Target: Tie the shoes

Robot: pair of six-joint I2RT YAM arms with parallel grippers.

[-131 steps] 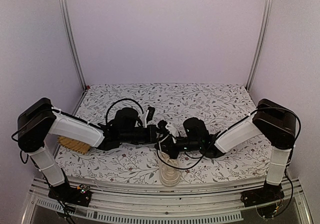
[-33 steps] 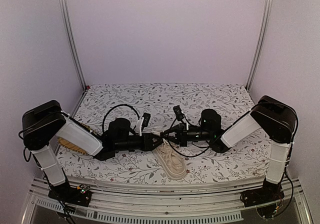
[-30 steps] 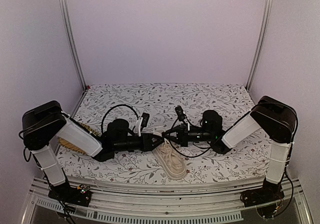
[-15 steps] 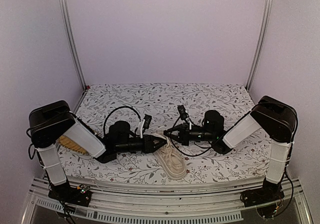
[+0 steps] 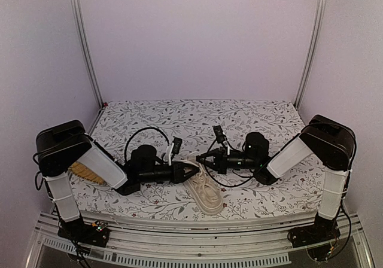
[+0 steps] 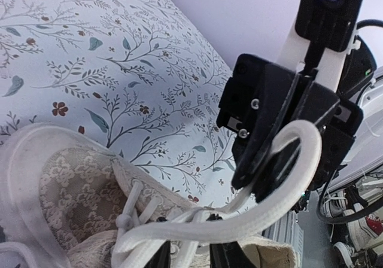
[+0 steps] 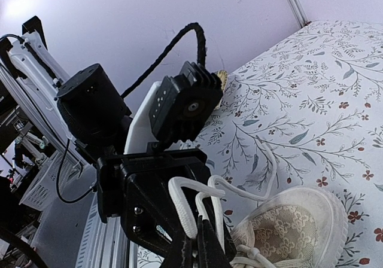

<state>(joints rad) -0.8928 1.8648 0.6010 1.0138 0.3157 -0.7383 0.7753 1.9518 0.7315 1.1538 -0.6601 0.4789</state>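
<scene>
The left gripper (image 5: 190,171) has sunk a little and the right gripper (image 5: 202,157) has moved up and to the right above the shoe (image 5: 206,193); the right pinches a lace loop (image 6: 299,181), the left's hold is unclear: the knot is likely tightening

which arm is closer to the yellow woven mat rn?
Left. The left arm lies partly over the yellow woven mat; the right arm is on the far side of the shoe.
</scene>
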